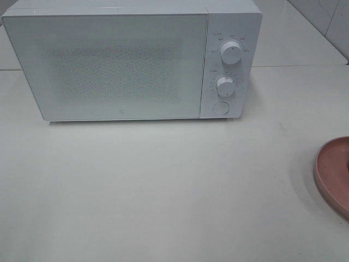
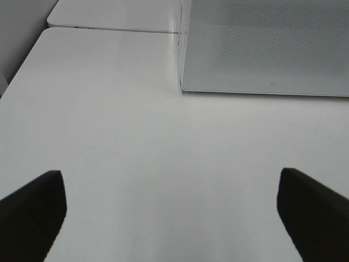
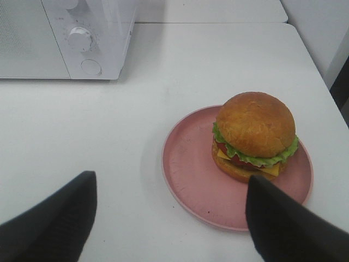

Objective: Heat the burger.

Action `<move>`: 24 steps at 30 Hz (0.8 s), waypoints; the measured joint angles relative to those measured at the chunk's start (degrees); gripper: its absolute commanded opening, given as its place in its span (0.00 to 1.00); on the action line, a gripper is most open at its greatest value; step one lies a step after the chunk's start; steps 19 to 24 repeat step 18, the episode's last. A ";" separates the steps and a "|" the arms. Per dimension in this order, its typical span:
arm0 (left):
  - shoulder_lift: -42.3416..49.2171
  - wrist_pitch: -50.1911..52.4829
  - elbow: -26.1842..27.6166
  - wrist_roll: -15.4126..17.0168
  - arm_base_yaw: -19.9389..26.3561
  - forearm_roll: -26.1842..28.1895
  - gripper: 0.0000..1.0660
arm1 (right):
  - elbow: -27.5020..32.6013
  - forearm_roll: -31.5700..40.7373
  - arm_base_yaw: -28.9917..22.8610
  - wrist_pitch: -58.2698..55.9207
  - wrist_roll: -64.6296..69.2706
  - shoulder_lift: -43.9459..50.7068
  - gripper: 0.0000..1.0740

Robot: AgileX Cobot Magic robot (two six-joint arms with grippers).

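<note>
The burger (image 3: 254,136), with golden bun, lettuce, tomato and cheese, stands on a round pink plate (image 3: 191,169) in the right wrist view. My right gripper (image 3: 169,218) is open and empty, hovering short of the plate. In the exterior high view only the plate's edge (image 1: 334,173) shows at the right; the burger is out of view there. The white microwave (image 1: 131,60) stands at the back with its door shut. My left gripper (image 2: 169,218) is open and empty over bare table, near the microwave's left front corner (image 2: 185,87).
The microwave has two knobs (image 1: 230,53) and a round button (image 1: 220,107) on its right panel, also seen in the right wrist view (image 3: 80,38). The white table (image 1: 163,191) spreads in front. A table edge (image 3: 327,82) lies to the right of the plate.
</note>
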State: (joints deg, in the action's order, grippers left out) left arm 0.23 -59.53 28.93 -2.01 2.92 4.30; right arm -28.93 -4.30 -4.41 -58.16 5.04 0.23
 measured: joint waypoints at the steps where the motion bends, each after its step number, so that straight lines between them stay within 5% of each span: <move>1: 0.00 0.00 0.00 0.00 0.00 0.00 0.92 | 0.00 0.00 0.00 0.00 0.00 0.00 0.68; 24: 0.00 0.00 0.00 0.00 0.00 0.00 0.92 | 0.00 0.00 0.00 0.00 0.00 0.00 0.68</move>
